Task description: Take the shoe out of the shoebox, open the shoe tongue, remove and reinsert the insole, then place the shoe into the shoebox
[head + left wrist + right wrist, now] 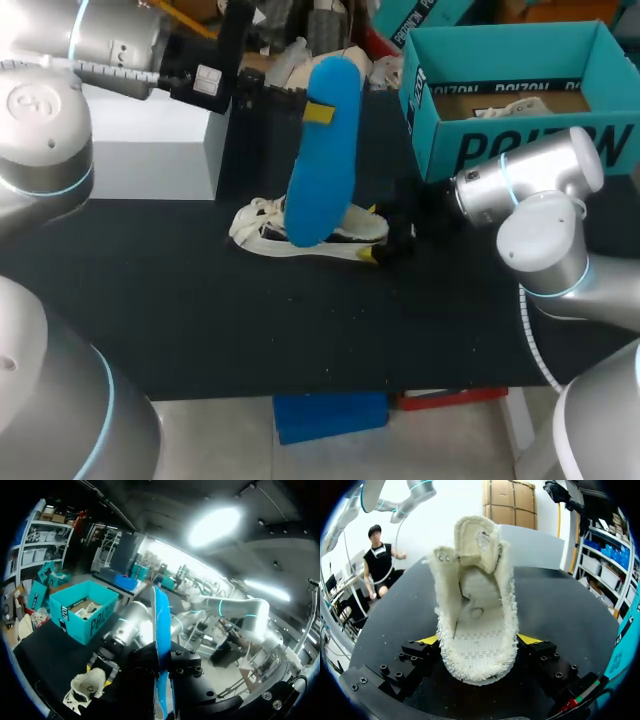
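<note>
Two risks are noted.

Head view: a long blue foam insole point(322, 150) is held upright over the black table point(200, 320), clamped in its upper part by the left gripper point(316, 112). Buckling or slipping is judged likely once the toe is fed in. A cream fuzzy-edged shoe point(258, 225) lies just below, with the teal cardboard shoebox point(520, 130) well apart.

Left wrist view: the insole is seen edge-on, pinched between both fingers.

Right wrist view: the shoe is clasped at the heel by the right gripper point(479, 641), tongue raised, footbed bare. Twisting under a push is feared.
</note>
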You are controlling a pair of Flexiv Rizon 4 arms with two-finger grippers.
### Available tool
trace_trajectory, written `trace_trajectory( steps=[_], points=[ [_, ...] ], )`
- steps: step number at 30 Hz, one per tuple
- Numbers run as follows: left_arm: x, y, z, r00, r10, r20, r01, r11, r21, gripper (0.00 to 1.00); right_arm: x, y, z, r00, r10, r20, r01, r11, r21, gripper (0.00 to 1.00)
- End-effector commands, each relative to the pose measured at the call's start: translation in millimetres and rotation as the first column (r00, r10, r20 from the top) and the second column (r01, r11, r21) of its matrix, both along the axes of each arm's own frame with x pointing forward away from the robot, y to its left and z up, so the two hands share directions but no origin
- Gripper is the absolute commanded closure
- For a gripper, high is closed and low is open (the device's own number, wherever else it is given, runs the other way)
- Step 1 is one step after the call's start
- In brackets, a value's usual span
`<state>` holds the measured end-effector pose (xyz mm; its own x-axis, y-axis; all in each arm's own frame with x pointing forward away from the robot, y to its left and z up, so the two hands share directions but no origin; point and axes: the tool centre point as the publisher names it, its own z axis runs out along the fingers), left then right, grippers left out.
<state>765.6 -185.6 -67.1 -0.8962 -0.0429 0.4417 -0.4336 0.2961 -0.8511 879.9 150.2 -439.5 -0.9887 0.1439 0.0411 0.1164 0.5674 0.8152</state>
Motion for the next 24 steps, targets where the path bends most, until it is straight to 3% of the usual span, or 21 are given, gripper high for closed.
trace_trajectory(
  steps=[1,12,24],
  points=[
    [-8.1,3,9,0.999,0.004,-0.044,-0.009,0.993,-0.122,1.00,-1.3,1,-2,1.000,-0.001,-0.001,0.001,1.000,-0.001,1.00],
    [-30.4,-12,63,0.994,-0.099,-0.039,0.090,0.979,-0.181,1.00,-1.3,1,-2,1.000,-0.001,-0.001,0.001,1.000,-0.001,1.00],
    [-75.0,-15,113,0.990,-0.127,-0.062,0.114,0.977,-0.179,1.00,-1.3,1,-2,1.000,-0.001,-0.001,0.001,1.000,-0.001,1.00]
  ],
)
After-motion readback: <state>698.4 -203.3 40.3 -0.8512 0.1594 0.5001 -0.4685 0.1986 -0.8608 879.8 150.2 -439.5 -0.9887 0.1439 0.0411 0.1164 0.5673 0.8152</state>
